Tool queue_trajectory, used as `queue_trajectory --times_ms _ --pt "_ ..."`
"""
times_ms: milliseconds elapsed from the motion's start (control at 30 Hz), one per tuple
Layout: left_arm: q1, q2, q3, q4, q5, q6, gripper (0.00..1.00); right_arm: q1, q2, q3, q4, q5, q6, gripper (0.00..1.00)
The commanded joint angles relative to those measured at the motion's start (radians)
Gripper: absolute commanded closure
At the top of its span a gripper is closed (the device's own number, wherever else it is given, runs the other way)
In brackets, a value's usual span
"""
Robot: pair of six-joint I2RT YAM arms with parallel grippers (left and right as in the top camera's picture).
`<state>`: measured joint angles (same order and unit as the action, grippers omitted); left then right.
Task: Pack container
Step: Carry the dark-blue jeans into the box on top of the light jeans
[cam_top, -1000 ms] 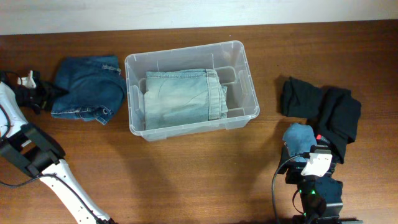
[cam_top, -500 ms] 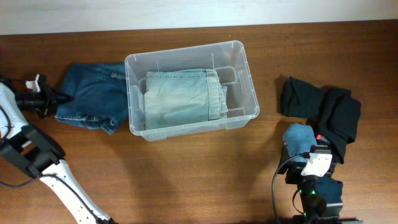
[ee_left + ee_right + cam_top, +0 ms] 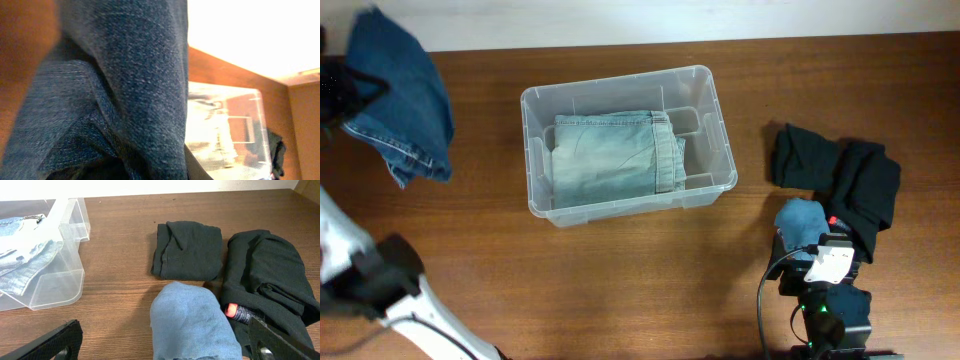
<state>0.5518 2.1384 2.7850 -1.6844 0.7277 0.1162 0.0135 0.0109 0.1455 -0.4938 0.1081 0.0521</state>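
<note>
Near right, the right tool (image 3: 165, 332) hangs spread wide and empty over a soft light-blue folded cloth (image 3: 192, 320), with black folded garments (image 3: 187, 250) just beyond. In the middle of the tabletop (image 3: 620, 290), the large clear plastic rectangular container (image 3: 630, 205) holds folded pale faded jeans (image 3: 610, 155). Far left, the dark blue denim jeans (image 3: 400, 90), on the wood a second ago, now dangle in the air, clenched in the left tool (image 3: 342, 88) (mostly hidden). They probably go into the container next.
</note>
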Motion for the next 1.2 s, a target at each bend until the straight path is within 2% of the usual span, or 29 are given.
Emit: queue_trajectory --times_ms 0,167,367,433,633,867,1167 --pt "-0.103 -0.172 0.027 -0.003 0.003 -0.121 0.99 -0.007 -0.007 -0.007 -0.003 0.009 0.004 0.01" --pt "-0.303 -0.273 0.027 -0.003 -0.103 -0.279 0.99 -0.007 -0.007 -0.007 -0.002 0.009 0.004 0.02" --pt "-0.627 -0.239 0.023 0.008 -0.438 -0.682 0.99 -0.007 -0.007 -0.007 -0.002 0.009 0.004 0.02" --pt "-0.722 -0.206 0.023 0.033 -0.523 -0.772 0.99 -0.007 -0.007 -0.007 -0.002 0.009 0.004 0.02" --pt "-0.947 -0.034 0.023 0.21 -0.545 -0.837 0.99 -0.007 -0.007 -0.007 -0.003 0.009 0.004 0.02" --pt "-1.099 0.156 0.023 0.338 -0.55 -0.953 0.99 -0.007 -0.007 -0.007 -0.002 0.009 0.004 0.02" --pt "-1.135 0.203 0.023 0.178 -0.79 -0.999 0.99 -0.007 -0.007 -0.007 -0.003 0.009 0.004 0.02"
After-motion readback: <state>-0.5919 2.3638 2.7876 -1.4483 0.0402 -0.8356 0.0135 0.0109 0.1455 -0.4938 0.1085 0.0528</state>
